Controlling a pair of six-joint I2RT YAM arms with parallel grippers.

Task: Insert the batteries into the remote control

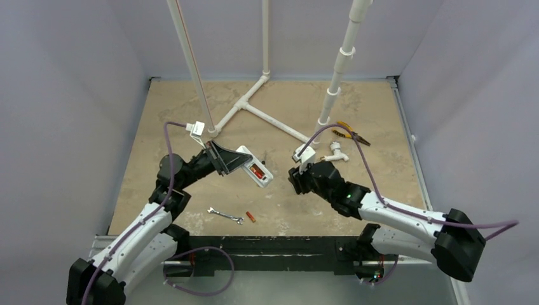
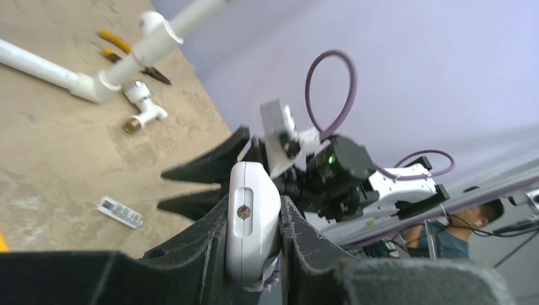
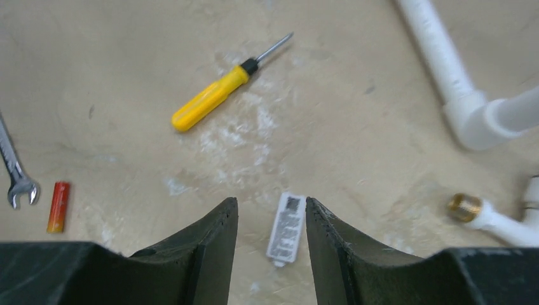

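Note:
My left gripper is shut on the white remote control and holds it tilted above the table. One orange-red battery lies in its open compartment. In the left wrist view the remote sits edge-on between the fingers of the left gripper. The second battery lies on the table near the front; it also shows in the right wrist view. My right gripper is open and empty and hovers just right of the remote. In the right wrist view the right gripper is above a small white labelled cover on the table.
A silver wrench lies left of the loose battery. A yellow-handled screwdriver lies beyond the cover. White pipes cross the back of the table, with a brass-ended fitting and pliers at the right.

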